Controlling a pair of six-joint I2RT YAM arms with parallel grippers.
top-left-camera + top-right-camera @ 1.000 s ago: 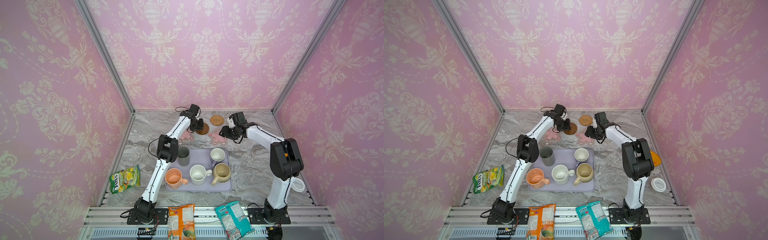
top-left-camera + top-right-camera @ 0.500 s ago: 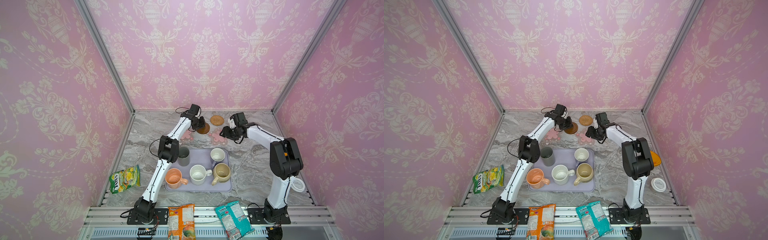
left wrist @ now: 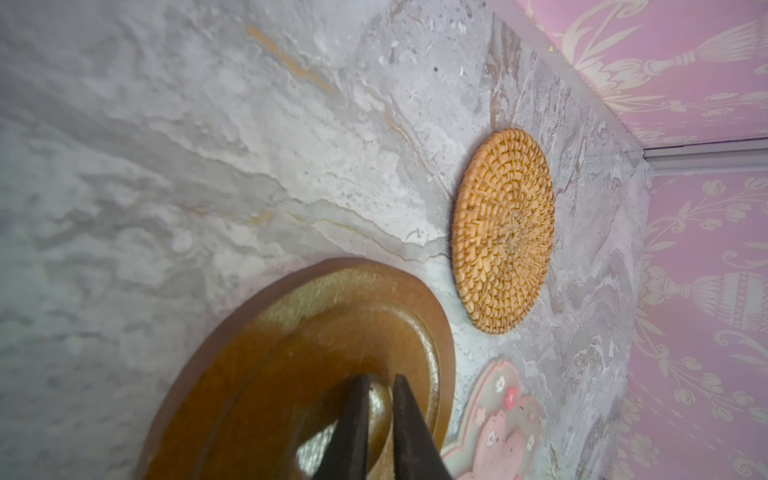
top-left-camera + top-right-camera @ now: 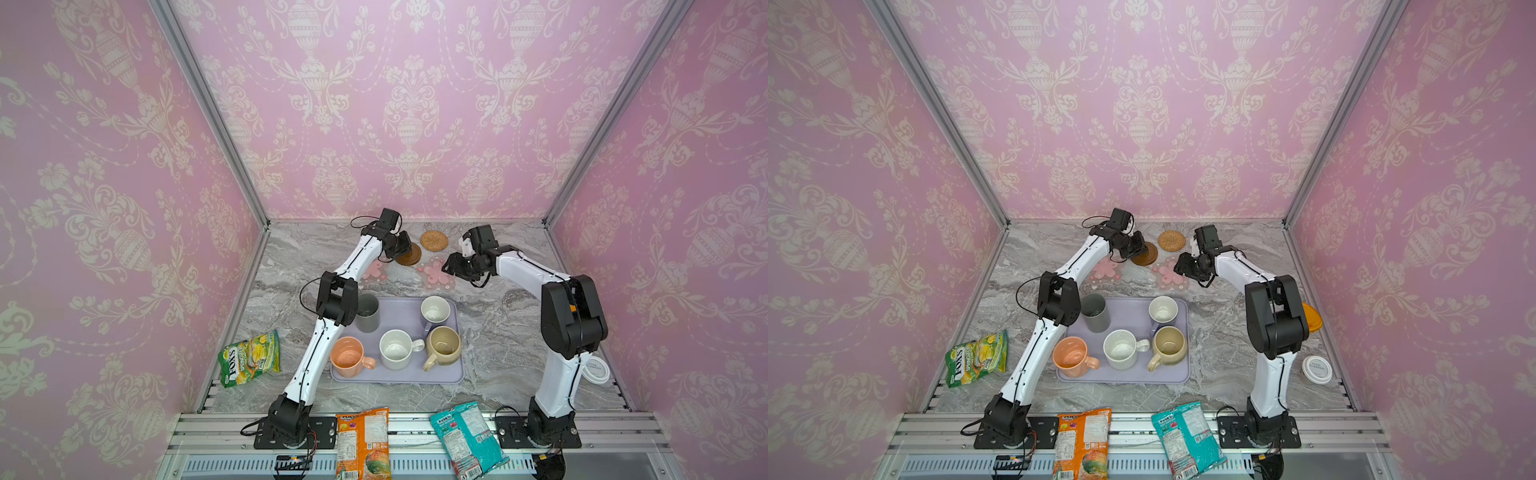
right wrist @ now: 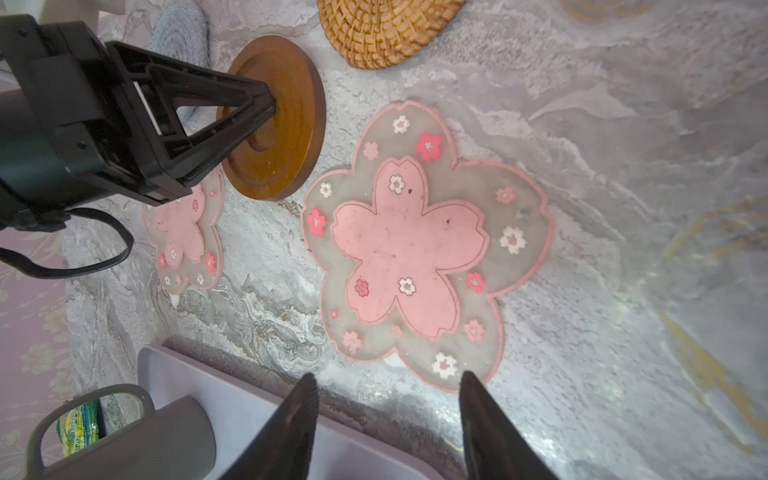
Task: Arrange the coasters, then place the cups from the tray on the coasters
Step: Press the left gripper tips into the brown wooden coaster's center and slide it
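Note:
My left gripper [image 4: 404,248] [image 3: 381,384] is shut, its tips set down on the middle of the dark brown wooden coaster [image 4: 412,257] [image 5: 286,124]. The tan rattan coaster [image 4: 434,240] [image 3: 505,232] lies just behind it. Two pink flower coasters [image 4: 374,271] [image 4: 436,275] lie in front, and a grey-blue woven coaster [image 5: 178,25] shows past the left gripper. My right gripper [image 4: 451,266] [image 5: 387,378] hangs open over the near edge of the right flower coaster [image 5: 411,245], holding nothing. On the lavender tray [image 4: 399,309] stand the grey tumbler [image 4: 368,311] and the lavender [image 4: 435,311], white [image 4: 395,350], peach [image 4: 348,358] and beige [image 4: 444,345] cups.
A green snack bag [image 4: 249,357] lies left of the tray. Orange [image 4: 363,440] and teal [image 4: 467,440] bags lie on the front rail. A white-lidded container [image 4: 596,368] and an orange lid [image 4: 1310,318] sit by the right wall.
The left gripper and the brown coaster under it have shifted slightly toward the back right. The right arm has hardly moved.

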